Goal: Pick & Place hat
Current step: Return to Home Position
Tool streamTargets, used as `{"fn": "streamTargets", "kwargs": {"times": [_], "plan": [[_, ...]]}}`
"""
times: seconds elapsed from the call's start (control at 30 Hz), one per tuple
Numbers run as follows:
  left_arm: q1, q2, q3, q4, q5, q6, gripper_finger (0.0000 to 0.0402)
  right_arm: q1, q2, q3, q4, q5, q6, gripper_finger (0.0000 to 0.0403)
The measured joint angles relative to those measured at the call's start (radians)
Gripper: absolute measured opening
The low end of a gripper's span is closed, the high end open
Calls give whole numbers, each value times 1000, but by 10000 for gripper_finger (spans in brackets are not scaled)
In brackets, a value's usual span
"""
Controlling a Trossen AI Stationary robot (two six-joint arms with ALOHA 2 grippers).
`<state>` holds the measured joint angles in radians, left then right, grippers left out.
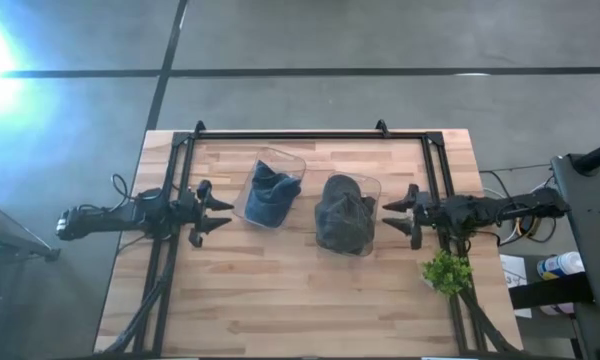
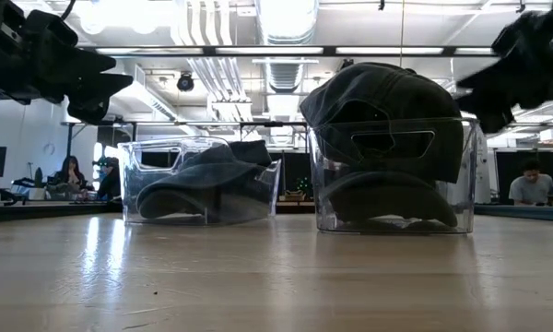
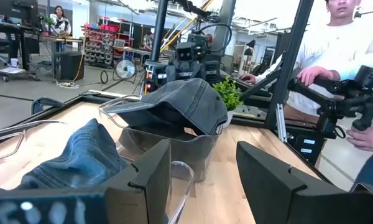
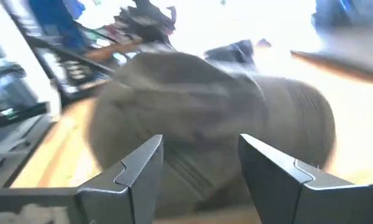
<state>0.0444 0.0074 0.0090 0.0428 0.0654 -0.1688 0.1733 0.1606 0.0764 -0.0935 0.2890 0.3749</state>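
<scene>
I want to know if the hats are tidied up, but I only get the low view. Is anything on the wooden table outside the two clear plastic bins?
Observer: No caps; just a small green plant at the wooden table's right edge.
Operator: What colour is the left bin's hat?
Observer: The soft cap in the left clear plastic bin is blue denim.
Operator: Are the grippers holding anything?
Observer: No; left gripper and right gripper are open, empty, each beside its bin.
</scene>
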Motion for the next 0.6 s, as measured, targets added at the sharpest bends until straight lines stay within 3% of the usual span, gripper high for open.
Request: {"fn": "streamTargets", "kwargs": {"times": [0.2,0.4,0.6], "plan": [[0,2,0,0,0,0,177,-5,-160,-68,171,-214,-378,203],[0,6,1,-1,0,0,177,-18,-161,-67,162,-301,-409,203],[0,13,1,-3,0,0,177,-48,-161,-67,156,-312,-405,203]]}}
